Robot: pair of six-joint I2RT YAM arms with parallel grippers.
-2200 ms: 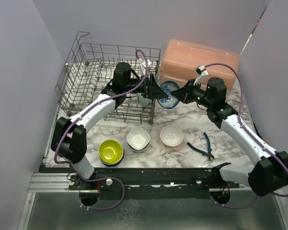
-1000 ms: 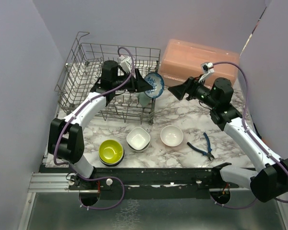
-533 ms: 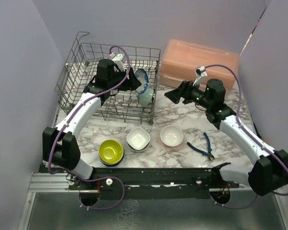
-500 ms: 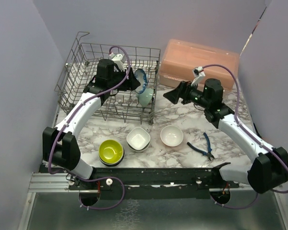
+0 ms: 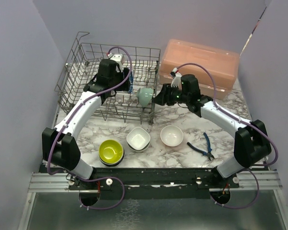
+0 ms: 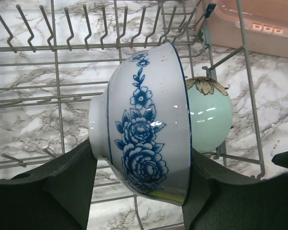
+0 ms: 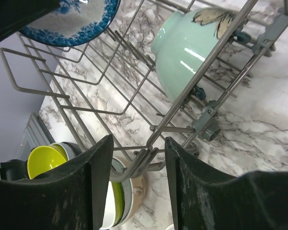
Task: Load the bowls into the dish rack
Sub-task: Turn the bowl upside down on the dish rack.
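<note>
My left gripper [image 5: 128, 82] is shut on a blue-patterned white bowl [image 6: 144, 124], held on its side over the tines inside the dish rack [image 5: 81, 76]. A pale teal bowl [image 5: 145, 96] stands on edge in the rack just right of it, also seen as the teal bowl [image 6: 209, 112]. My right gripper [image 7: 137, 163] is open; its fingers straddle the lower right wall wires of the rack [image 7: 201, 72] without touching them. On the table lie a lime-yellow bowl stack [image 5: 111, 152], a white bowl stack [image 5: 138, 139] and a single white bowl [image 5: 172, 135].
A pink lidded box [image 5: 199, 60] stands behind the right arm. Blue-handled pliers [image 5: 201, 146] lie at the front right of the marble top. Purple walls close in on both sides.
The right arm has swung left to the rack's right wall and its jaws have opened. The left gripper has turned the patterned bowl deeper into the rack.
</note>
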